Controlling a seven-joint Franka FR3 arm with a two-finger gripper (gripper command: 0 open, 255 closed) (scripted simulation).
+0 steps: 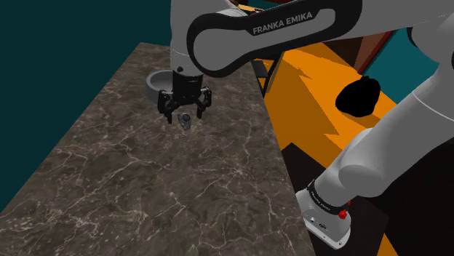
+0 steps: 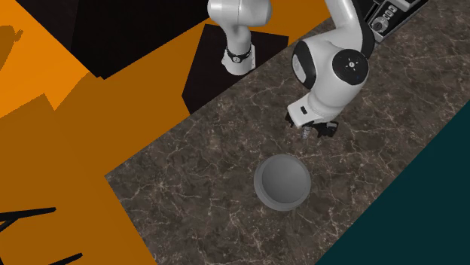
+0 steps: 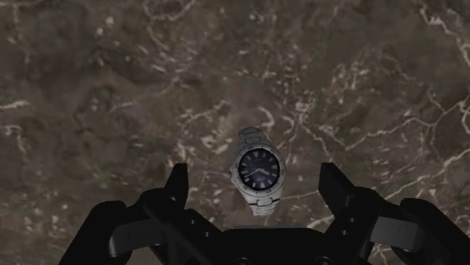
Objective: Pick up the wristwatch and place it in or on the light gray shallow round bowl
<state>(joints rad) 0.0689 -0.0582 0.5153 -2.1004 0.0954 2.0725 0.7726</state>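
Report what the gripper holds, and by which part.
Nothing. The gripper is open; the watch lies on the counter between its fingers, untouched.

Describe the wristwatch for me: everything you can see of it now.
The wristwatch looks silvery and metallic, with a round dark dial and a short linked band stub at each end. It lies flat, face up, on the dark marbled counter, framed by the open fingers, which do not touch it.
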